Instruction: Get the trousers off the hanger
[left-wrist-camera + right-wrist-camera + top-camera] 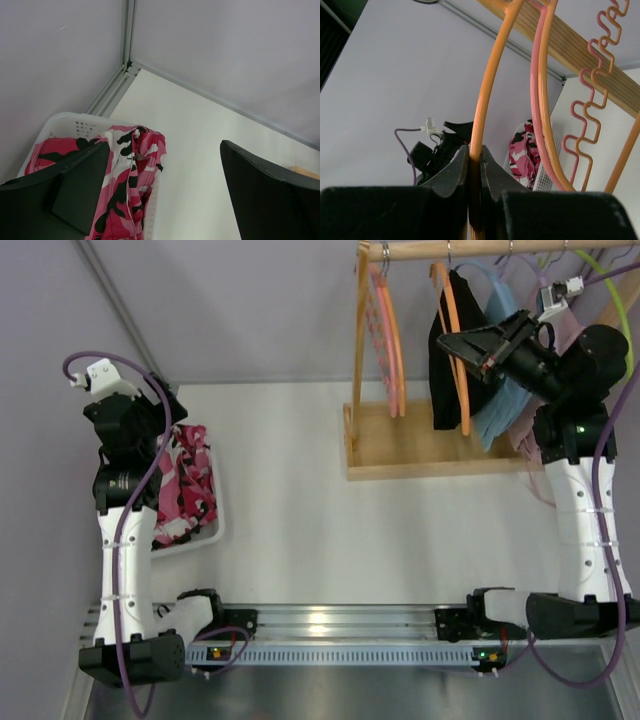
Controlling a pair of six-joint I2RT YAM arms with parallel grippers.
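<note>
Right tool [474, 152] clamps empty orange hanger [489, 95] in front of black trousers [448, 398]; left tool [165, 150] gapes over camouflage trousers [125, 190] already in basket [65, 120]

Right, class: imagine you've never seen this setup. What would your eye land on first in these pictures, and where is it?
The pink camouflage trousers stand out first, heaped in the white basket at the table's left edge. Next comes the right gripper, shut on the empty orange hanger in front of the black trousers on the wooden rack at the far right of the table.
</note>
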